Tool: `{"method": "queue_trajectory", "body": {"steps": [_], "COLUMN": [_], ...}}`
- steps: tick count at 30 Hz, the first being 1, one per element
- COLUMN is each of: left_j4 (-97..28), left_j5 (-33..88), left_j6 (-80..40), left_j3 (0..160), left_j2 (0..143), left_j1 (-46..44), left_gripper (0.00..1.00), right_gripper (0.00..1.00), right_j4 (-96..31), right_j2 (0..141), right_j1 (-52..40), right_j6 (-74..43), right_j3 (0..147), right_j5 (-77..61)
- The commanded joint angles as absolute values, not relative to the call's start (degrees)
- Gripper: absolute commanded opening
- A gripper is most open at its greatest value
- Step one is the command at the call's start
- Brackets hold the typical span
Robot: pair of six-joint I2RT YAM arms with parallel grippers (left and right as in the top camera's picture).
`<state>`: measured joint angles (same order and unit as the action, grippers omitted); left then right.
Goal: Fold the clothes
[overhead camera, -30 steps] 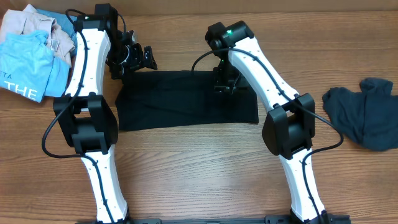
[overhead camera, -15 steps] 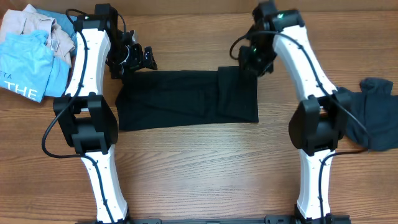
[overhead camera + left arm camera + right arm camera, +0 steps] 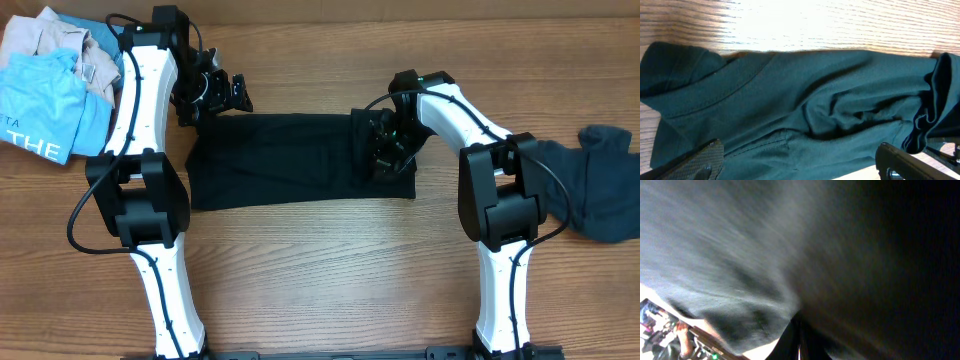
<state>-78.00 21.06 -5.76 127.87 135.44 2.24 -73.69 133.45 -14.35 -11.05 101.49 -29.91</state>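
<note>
Right gripper overhead: shut on black shirt mid-table, 3 o'clock end; thin pinch could slip. Left gripper spread wide, 11 o'clock corner.
Left wrist: black shirt unpinned, may drag.
Right wrist: black shirt bunched at tips, fold may skew.

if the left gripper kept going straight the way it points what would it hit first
Probably the black T-shirt: in the left wrist view its rumpled fabric fills the space ahead of the open left gripper. How far off it lies is unclear.
</note>
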Motion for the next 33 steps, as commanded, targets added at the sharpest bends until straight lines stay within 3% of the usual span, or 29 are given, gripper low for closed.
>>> {"method": "queue_trajectory", "body": {"steps": [1, 3, 4, 5, 6, 8, 9, 15, 28, 29, 32, 33], "left_j4": [-77.7, -77.8, -77.8, -77.8, -77.8, -77.9, -77.8, -77.6, -77.5, -77.6, -77.9, -78.0], "left_j5": [21.9, 21.8, 21.9, 21.8, 21.9, 21.9, 21.9, 21.8, 21.9, 21.9, 21.9, 21.9], "left_j6": [-4.7, -4.6, -4.6, -4.6, -4.6, -4.6, -4.7, -4.6, -4.7, -4.7, -4.6, -4.6], "left_j3": [129.2, 129.2, 129.2, 129.2, 129.2, 129.2, 129.2, 129.2, 129.2, 129.2, 129.2, 129.2], "left_j2": [135.3, 135.3, 135.3, 135.3, 135.3, 135.3, 135.3, 135.3, 135.3, 135.3, 135.3, 135.3], "left_j1": [1.9, 2.0, 1.9, 1.9, 1.9, 1.9, 1.9, 2.0, 1.9, 1.9, 1.9, 1.9], "left_gripper": [1.0, 1.0, 1.0, 1.0, 1.0, 1.0, 1.0, 1.0, 1.0, 1.0, 1.0, 1.0], "right_gripper": [0.04, 0.04, 0.14, 0.42, 0.89, 0.98, 1.0, 1.0, 0.97, 0.86, 0.35, 0.23], "right_j4": [-77.5, -80.7, -81.2, -81.2, -81.7, -83.2, -82.0, -67.9, -50.8, -50.1, -47.7, -47.4], "right_j2": [131.1, 127.9, 125.6, 124.2, 122.8, 122.4, 122.7, 122.8, 123.4, 123.4, 123.4, 123.4], "right_j1": [-14.5, -14.3, -13.6, -12.8, -11.1, -6.5, -2.8, 4.4, -0.4, -1.9, -2.9, -2.9], "right_j6": [-18.9, -22.7, -22.5, -21.9, -19.1, -17.5, -10.3, 2.0, -0.1, -0.7, -5.9, -6.7], "right_j3": [104.0, 107.8, 110.0, 111.3, 112.9, 113.8, 111.8, 96.4, 79.9, 79.9, 79.9, 79.9], "right_j5": [-15.3, -5.6, -3.4, -2.5, -2.6, -2.9, -9.2, -32.1, -44.2, -44.2, -43.5, -43.5]}}
